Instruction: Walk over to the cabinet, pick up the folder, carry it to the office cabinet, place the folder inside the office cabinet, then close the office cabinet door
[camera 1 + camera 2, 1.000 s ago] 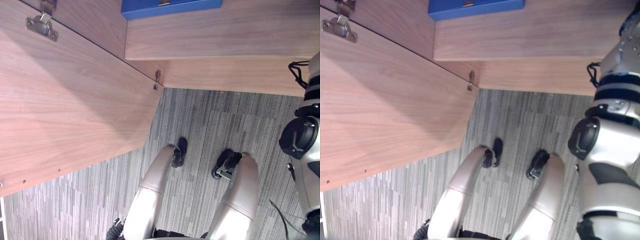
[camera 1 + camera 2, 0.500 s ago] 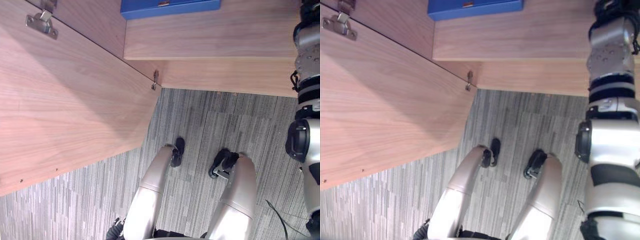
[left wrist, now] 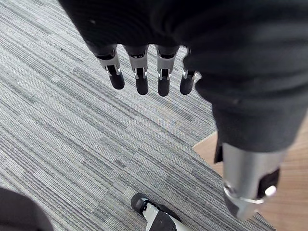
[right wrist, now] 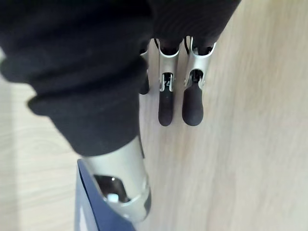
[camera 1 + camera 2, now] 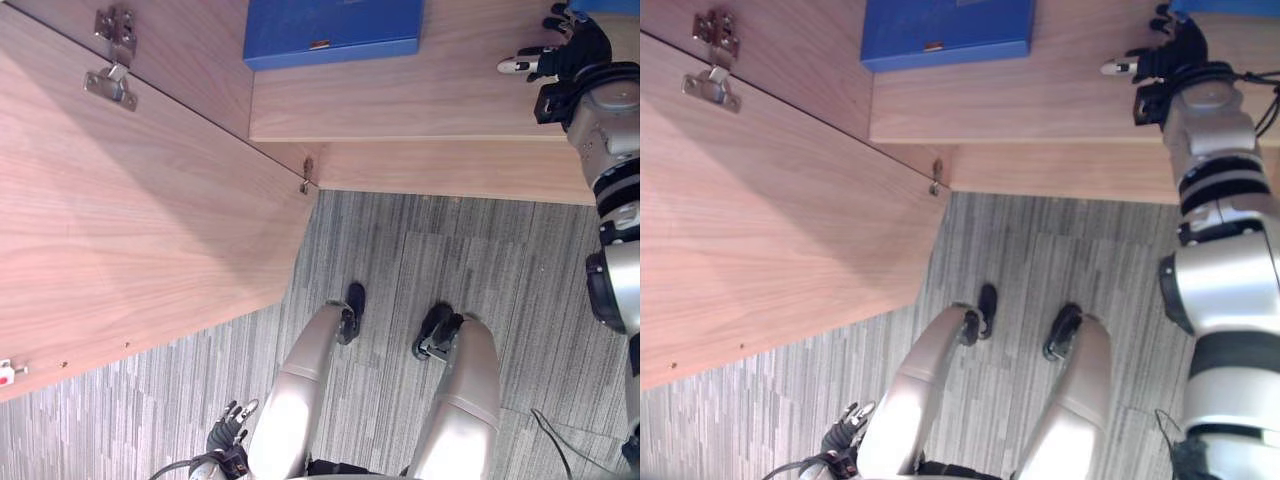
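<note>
Blue folder flat on the cabinet shelf, not grasped
The folder is laid beside the open door, untouched; the right hand is held over bare wood well to its right, fingers straight and grasping nothing, seemingly drawing back after a release. The left hand is hung low over the carpet, fingers released. A blue edge by the right hand is cut off and seems to be a second folder

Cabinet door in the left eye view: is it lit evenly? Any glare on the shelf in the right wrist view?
Left eye view: no, the cabinet door is darker near its corner hinge. Right wrist view: the shelf shows no glare.
</note>
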Available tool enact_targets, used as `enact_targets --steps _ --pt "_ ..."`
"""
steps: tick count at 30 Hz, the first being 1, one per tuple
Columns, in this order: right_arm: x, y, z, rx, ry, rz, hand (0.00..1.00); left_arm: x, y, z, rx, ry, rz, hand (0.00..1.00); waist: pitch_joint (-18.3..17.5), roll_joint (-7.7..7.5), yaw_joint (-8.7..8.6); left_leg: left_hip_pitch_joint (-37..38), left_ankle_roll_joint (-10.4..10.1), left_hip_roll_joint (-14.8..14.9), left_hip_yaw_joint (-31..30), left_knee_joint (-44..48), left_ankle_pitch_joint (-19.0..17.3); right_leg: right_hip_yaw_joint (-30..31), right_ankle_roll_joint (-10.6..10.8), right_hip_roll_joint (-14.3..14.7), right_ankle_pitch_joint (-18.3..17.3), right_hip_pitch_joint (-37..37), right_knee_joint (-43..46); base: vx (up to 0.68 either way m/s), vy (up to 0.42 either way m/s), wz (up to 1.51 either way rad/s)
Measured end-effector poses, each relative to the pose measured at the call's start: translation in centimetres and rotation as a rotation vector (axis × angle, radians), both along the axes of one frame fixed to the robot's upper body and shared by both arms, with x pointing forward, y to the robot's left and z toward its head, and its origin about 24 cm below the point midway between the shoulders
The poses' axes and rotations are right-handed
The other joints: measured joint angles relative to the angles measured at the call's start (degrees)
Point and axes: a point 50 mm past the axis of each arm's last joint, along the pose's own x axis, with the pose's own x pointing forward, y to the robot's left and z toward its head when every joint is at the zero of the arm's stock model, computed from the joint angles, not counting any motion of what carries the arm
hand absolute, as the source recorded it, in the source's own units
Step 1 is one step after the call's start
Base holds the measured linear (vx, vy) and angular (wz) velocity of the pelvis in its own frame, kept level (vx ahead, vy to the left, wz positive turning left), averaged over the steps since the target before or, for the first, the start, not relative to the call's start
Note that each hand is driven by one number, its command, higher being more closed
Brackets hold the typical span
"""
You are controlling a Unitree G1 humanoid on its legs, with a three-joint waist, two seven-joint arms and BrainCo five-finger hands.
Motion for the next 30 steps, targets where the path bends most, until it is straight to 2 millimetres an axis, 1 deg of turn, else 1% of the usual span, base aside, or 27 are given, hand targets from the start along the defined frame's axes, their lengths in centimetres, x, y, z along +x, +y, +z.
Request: enact_targets --steps 2,4,5,6,7,9,11,12,13,15,17,18,20,22,24,25,26,27,30 --pt "0.0 -0.2 -0.2 -0.087 0.034 -0.027 0.0 0.0 0.3 0.1 0.008 -0.006 -0.003 0.0 -0.3 -1.03 0.21 0.1 0.2 0.0 0.2 -0.6 0.3 -0.1 -0.2 -0.1 0.2 0.0 -0.5 0.05 -0.009 0.05" --pt "0.0 -0.2 -0.3 -0.213 0.073 -0.049 0.0 0.1 0.5 0.1 0.013 -0.007 -0.004 0.0 -0.5 -1.7 0.28 0.3 0.4 0.0 0.4 -1.4 0.7 -0.2 -0.2 -0.1 0.7 0.4 -1.4 0.05 0.005 0.01" --pt "0.0 -0.2 -0.4 -0.252 0.087 -0.056 0.0 0.1 0.5 0.1 0.013 -0.009 -0.005 0.0 -0.5 -1.76 0.29 0.6 0.4 0.0 0.4 -1.7 0.8 -0.3 -0.2 -0.1 0.9 0.7 -1.8 0.05 0.014 0.01" --pt "0.1 -0.2 -0.8 -0.33 0.117 -0.067 0.0 0.1 0.5 0.2 0.013 -0.012 -0.005 0.0 -0.5 -1.8 0.32 1.2 0.6 0.0 0.4 -2.3 1.0 -0.6 -0.1 -0.1 1.2 1.6 -2.6 0.05 0.016 0.0" --pt "0.1 -0.3 -1.4 -0.403 0.146 -0.075 0.0 0.1 0.6 0.2 0.014 -0.016 -0.007 0.0 -0.7 -2.33 0.4 1.8 0.7 0.0 0.4 -3.2 1.4 -0.8 -0.1 -0.1 1.6 2.1 -3.5 0.05 0.018 0.0" --pt "0.2 -0.1 -2.1 -0.499 0.17 -0.072 0.0 0.1 0.8 0.3 0.02 -0.02 -0.008 0.0 -1.2 -3.22 0.39 2.0 0.9 0.1 0.6 -4.7 2.1 -1.2 0.0 0.0 2.3 2.4 -4.9 0.05 0.021 0.02" --pt "0.2 0.1 -2.7 -0.569 0.187 -0.07 0.0 0.2 1.0 0.3 0.023 -0.024 -0.005 0.0 -1.3 -3.62 0.24 2.7 1.1 0.3 0.8 -6.0 2.7 -1.6 0.1 0.0 2.9 3.2 -6.3 0.05 0.021 0.02" --pt "0.3 0.1 -3.4 -0.62 0.205 -0.071 0.0 0.2 1.0 0.3 0.024 -0.025 -0.004 0.0 -1.4 -3.84 0.25 3.4 1.2 0.4 1.0 -7.0 3.1 -1.7 0.2 0.1 3.4 3.9 -7.3 0.05 0.035 -0.06" --pt "0.3 0.2 -4.0 -0.656 0.221 -0.062 0.0 0.1 1.2 0.3 0.027 -0.028 0.003 0.0 -1.8 -4.43 0.29 3.8 1.3 0.5 1.4 -8.1 3.5 -1.7 0.3 0.3 3.9 4.1 -8.3 0.06 0.039 -0.08" --pt "0.4 0.7 -4.5 -0.694 0.234 -0.039 0.0 0.2 1.3 0.4 0.029 -0.037 0.008 0.0 -2.1 -4.99 0.26 4.1 1.6 1.1 1.5 -9.4 4.0 -1.9 0.3 1.0 4.9 4.6 -10.1 0.05 0.026 -0.12" --pt "0.6 1.0 -5.2 -0.735 0.252 -0.022 0.0 0.2 1.4 0.4 0.031 -0.039 0.009 0.0 -2.1 -5.22 0.12 5.1 1.7 1.2 1.6 -10.9 4.6 -2.1 0.5 1.4 5.8 5.6 -11.8 0.05 0.029 -0.12" --pt "0.7 1.4 -5.9 -0.755 0.267 -0.008 0.0 0.1 1.5 0.4 0.033 -0.038 0.014 0.0 -2.4 -5.66 0.11 5.8 1.7 1.4 1.8 -12.1 5.1 -2.1 0.5 1.7 6.4 6.1 -13.1 0.04 0.029 -0.15" --pt "1.0 2.4 -6.7 -0.78 0.276 0.023 0.0 0.1 1.8 0.4 0.042 -0.038 0.019 0.0 -2.9 -6.62 -0.24 6.3 1.8 1.7 2.2 -13.8 5.8 -2.1 0.5 2.3 7.3 6.3 -14.7 0.04 0.021 -0.15" --pt "1.0 3.0 -7.4 -0.793 0.283 0.054 0.0 0.1 1.9 0.4 0.044 -0.038 0.022 0.0 -2.9 -6.89 -0.51 7.0 1.9 2.1 2.5 -14.4 5.9 -2.1 0.6 2.8 7.9 7.0 -15.8 0.03 0.015 -0.13" --pt "1.1 3.9 -8.4 -0.798 0.297 0.104 0.0 0.0 2.1 0.4 0.046 -0.037 0.027 0.0 -3.1 -7.26 -0.94 7.8 1.9 2.6 2.8 -15.1 6.0 -2.1 0.6 3.4 8.5 7.9 -17.1 0.03 0.016 -0.19" --pt "1.2 4.6 -9.2 -0.797 0.305 0.137 0.0 0.0 2.3 0.5 0.052 -0.036 0.029 0.0 -3.6 -7.85 -1.07 7.9 1.9 3.1 3.2 -15.6 6.1 -2.0 0.5 4.0 9.1 8.0 -18.1 0.03 0.008 -0.23" --pt "1.2 5.1 -9.6 -0.797 0.309 0.156 0.0 0.0 2.4 0.5 0.056 -0.037 0.029 0.0 -3.8 -8.18 -1.27 7.9 1.9 3.3 3.3 -15.8 6.2 -2.0 0.5 4.3 9.3 8.0 -18.5 0.02 -0.003 -0.25" --pt "1.3 6.1 -10.5 -0.811 0.326 0.199 0.0 0.0 2.6 0.5 0.063 -0.038 0.027 0.0 -4.0 -8.6 -1.76 8.2 1.9 3.8 3.5 -16.2 6.3 -2.0 0.4 4.9 9.9 8.4 -19.4 0.02 -0.011 -0.16" --pt "1.5 7.3 -11.7 -0.841 0.356 0.241 0.0 0.0 2.6 0.5 0.064 -0.039 0.027 0.0 -4.0 -8.67 -1.97 10.0 1.8 4.0 3.9 -17.2 6.5 -1.8 0.4 5.3 10.2 9.8 -20.4 0.01 -0.023 -0.15"
